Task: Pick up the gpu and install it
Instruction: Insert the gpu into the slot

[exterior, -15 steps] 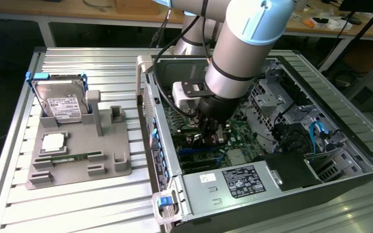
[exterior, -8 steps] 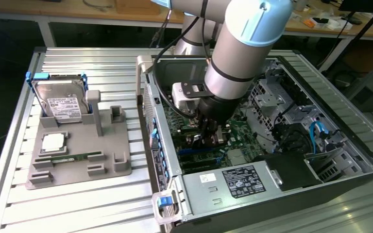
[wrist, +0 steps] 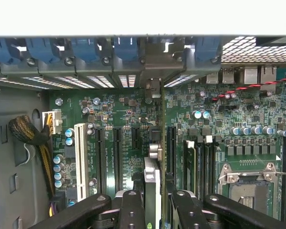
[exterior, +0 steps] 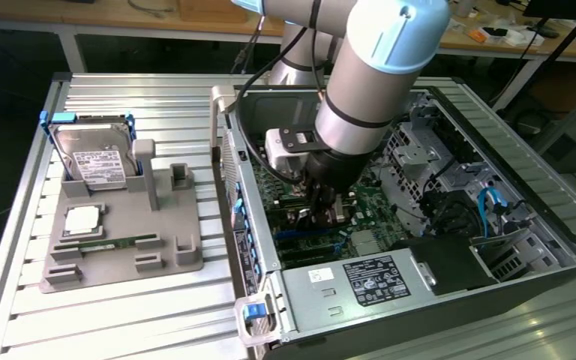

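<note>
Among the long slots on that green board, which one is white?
The slot right beside the column of blue capacitors, on the side of the braided cable bundle. The other long slots are black.

We see the tabletop [exterior: 118, 315] carrying a holder [exterior: 118, 264] on the exterior view's left and the open computer case [exterior: 543, 217] on its right. The hard drive [exterior: 98, 161] stands at the holder's far end, and the RAM stick [exterior: 108, 242] lies nearer. Inside the case, the claw [wrist: 152, 210] grips the gpu [wrist: 152, 183] edge-on over the motherboard [wrist: 109, 109], among its slots.
</note>
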`<control>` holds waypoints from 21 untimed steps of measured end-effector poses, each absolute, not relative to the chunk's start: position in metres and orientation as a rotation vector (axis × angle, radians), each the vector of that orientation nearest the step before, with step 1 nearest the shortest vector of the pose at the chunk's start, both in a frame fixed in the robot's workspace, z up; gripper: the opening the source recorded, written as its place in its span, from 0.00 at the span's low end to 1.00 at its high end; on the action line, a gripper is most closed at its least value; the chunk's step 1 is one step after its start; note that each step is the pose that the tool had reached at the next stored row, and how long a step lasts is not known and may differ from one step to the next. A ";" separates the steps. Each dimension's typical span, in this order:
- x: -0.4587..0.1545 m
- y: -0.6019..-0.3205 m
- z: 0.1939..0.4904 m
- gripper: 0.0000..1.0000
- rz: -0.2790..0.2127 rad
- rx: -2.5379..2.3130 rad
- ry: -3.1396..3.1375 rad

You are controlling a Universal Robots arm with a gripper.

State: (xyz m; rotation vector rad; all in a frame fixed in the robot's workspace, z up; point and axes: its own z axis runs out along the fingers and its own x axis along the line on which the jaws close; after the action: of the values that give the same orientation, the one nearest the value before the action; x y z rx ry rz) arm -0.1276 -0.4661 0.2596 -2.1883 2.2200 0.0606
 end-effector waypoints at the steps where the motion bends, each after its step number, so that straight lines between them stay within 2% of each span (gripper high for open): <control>1: -0.128 -0.466 0.259 0.27 0.061 -2.188 2.220; 21: -0.128 -0.466 0.258 0.27 0.062 -2.189 2.220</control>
State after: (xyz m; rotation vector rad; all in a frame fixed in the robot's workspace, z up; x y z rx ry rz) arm -0.1278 -0.4661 0.2581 -2.1885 2.2204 0.0616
